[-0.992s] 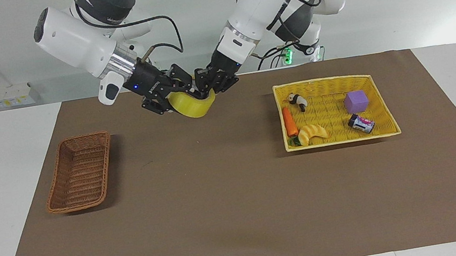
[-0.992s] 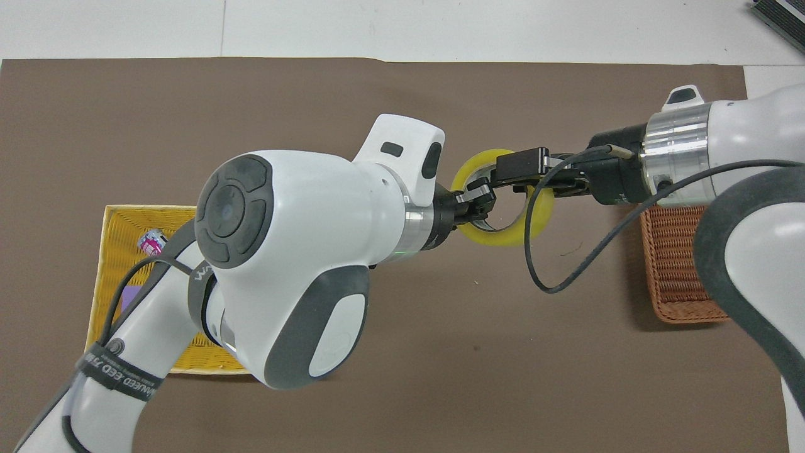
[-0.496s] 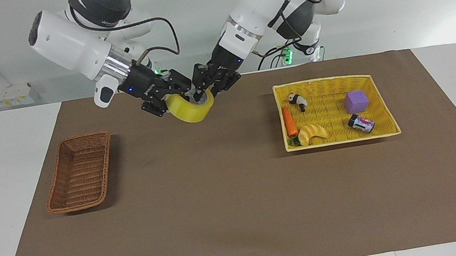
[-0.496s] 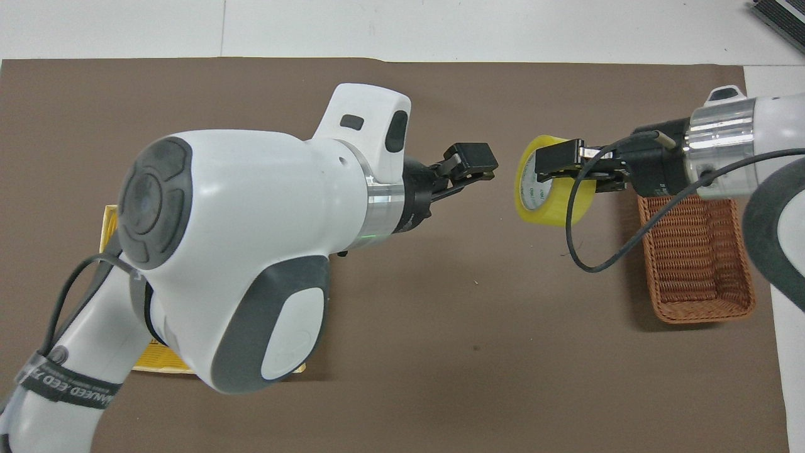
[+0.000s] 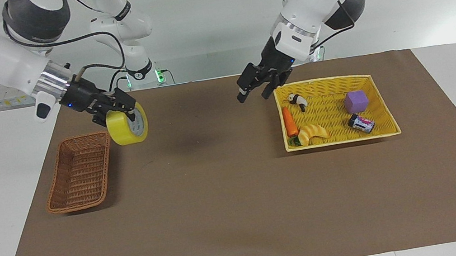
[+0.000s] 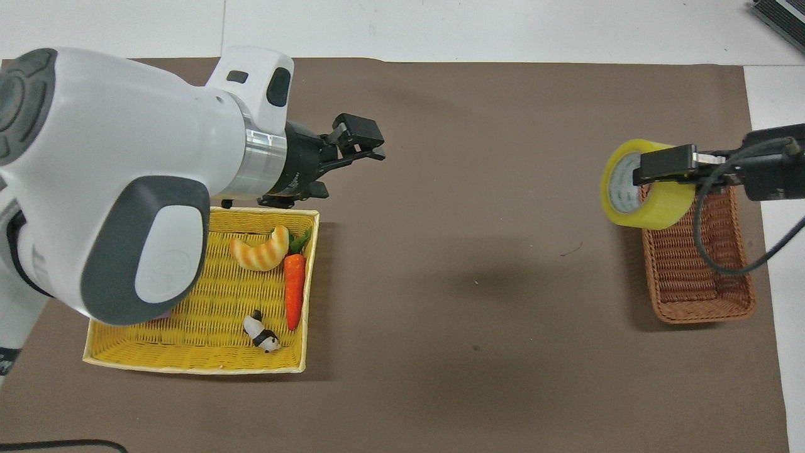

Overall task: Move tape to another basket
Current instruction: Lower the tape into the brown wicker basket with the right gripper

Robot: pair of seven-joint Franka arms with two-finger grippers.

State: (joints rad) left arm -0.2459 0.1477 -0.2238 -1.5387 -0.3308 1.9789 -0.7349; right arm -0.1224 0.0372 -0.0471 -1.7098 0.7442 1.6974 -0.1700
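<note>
Change since earlier: the tape (image 5: pixel 127 124) has been carried away from the bench's middle toward the right arm's end by the right gripper (image 5: pixel 128 111); the left gripper (image 5: pixel 255 90) has been drawn back to the corner of the yellow basket (image 5: pixel 381 97).
Tape: held in the air on edge, over the mat just beside the brown basket (image 5: pixel 79 173), not yet above its hollow.
Right fingers: clamped on the roll's wall, one through the core.
Left fingers: spread apart, nothing held.
Handling: the roll is judged light and stiff, its outer face smooth and likely slippery; the wall, pinched through the core, is the surest hold.
Hidden: in the overhead view the yellow basket is partly covered by the left arm; the inner finger is masked by the roll.
</note>
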